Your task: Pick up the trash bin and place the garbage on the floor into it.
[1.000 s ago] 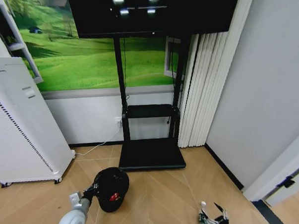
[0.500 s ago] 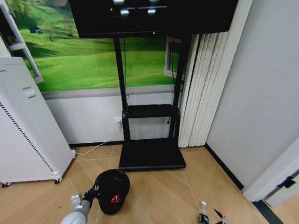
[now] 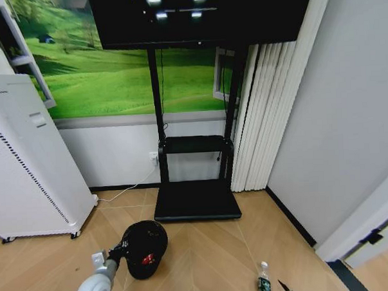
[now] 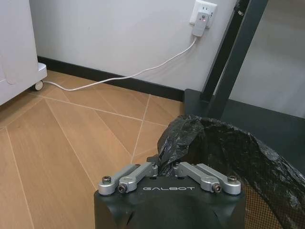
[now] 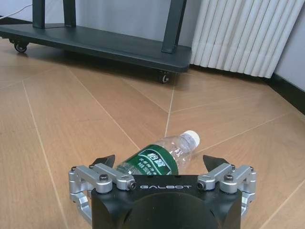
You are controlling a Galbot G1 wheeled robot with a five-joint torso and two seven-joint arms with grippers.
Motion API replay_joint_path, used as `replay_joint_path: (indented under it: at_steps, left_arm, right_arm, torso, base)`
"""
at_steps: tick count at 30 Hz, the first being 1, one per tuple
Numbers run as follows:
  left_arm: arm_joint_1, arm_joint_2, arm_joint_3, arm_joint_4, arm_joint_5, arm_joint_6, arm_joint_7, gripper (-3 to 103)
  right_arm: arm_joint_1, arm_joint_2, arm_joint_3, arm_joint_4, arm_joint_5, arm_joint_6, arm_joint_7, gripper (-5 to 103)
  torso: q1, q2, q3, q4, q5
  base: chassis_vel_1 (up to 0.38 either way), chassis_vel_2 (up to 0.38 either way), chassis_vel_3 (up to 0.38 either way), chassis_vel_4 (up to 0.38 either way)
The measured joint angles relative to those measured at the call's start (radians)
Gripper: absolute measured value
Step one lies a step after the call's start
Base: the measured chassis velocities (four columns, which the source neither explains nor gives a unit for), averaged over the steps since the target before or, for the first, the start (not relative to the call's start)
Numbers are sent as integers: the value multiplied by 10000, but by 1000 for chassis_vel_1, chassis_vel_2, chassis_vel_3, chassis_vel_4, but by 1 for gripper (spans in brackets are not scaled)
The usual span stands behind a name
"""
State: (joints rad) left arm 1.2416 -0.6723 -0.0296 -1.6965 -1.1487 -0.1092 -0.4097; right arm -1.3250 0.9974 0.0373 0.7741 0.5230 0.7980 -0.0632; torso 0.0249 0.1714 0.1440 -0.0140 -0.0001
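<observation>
The trash bin, small, round and black with a bag liner, is held up off the wood floor in front of the TV stand. My left gripper is shut on the bin's rim and liner at its near left side. A red-and-white bit of garbage lies inside the bin. A clear bottle with a green label lies on its side on the floor, at the bottom right of the head view. My right gripper is open, low over the floor, one finger on each side of the bottle without gripping it.
A black TV stand with a wheeled base stands against the wall behind the bin. A tall white perforated unit is at the left, and pleated white blinds are at the right. A white cord runs along the skirting.
My right gripper has sunk toward the bottom edge of the head view, so only one fingertip shows beside the bottle. The bin and left arm have barely shifted.
</observation>
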Motion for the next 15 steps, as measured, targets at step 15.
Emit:
replay_joint_path:
  at_steps: [15]
  left_arm:
    - [96, -59, 25, -57, 68, -26, 10, 7]
  right_arm:
    - [612, 386, -566, -652, -17, -5, 147, 100]
  torso:
    - [0, -1, -1, 0, 1]
  base:
    - [0, 0, 0, 0]
